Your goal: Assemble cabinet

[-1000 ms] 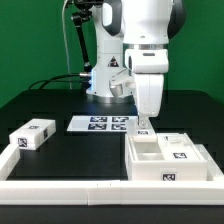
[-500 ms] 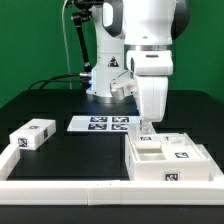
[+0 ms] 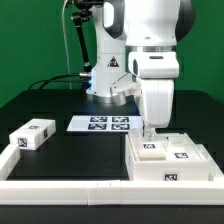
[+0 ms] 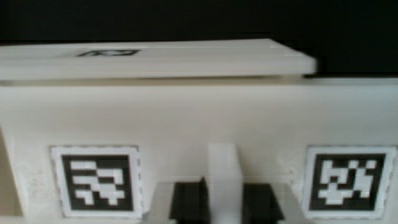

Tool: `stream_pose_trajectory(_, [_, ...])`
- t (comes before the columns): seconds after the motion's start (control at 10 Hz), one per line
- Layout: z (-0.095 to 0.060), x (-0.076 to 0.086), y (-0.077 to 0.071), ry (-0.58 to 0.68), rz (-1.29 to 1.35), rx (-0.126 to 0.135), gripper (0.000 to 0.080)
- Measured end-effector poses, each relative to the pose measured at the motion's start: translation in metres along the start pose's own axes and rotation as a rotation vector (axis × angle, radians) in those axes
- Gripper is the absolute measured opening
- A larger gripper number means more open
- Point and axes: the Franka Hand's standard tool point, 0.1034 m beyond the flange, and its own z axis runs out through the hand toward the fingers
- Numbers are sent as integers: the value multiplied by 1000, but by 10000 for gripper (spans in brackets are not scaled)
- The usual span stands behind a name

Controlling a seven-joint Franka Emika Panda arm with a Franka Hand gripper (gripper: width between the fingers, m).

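The white cabinet body (image 3: pixel 192 168) lies at the exterior view's right, with black-and-white tags on it. My gripper (image 3: pixel 150 132) hangs straight down over the body's far left part and is shut on a tagged cabinet panel's thin white handle that stands upright between the dark fingers (image 4: pixel 187 205). In the wrist view, the gripper (image 4: pixel 224 200) holds that strip between two tags on the panel (image 4: pixel 178 110) below. The tagged panel (image 3: pixel 150 149) lies on the body right under the fingers. One loose white tagged block (image 3: pixel 32 135) rests far off at the exterior view's left.
The marker board (image 3: pixel 100 123) lies flat behind the middle of the black table. Long white border rails (image 3: pixel 60 186) run along the front edge. The robot's base (image 3: pixel 105 85) stands at the back, with cables beside it.
The gripper has shifted a little toward the exterior view's right, still shut, and the tagged panel under it now lies over the body's left compartment. The loose block has not moved.
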Motion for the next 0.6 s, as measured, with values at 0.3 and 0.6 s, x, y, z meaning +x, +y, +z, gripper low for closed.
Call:
stream_pose_trajectory(0.3, [1,-1,20,5,-19,-19,72])
stream_pose_trajectory(0.6, [2,-2,28,4,-19,-17,74])
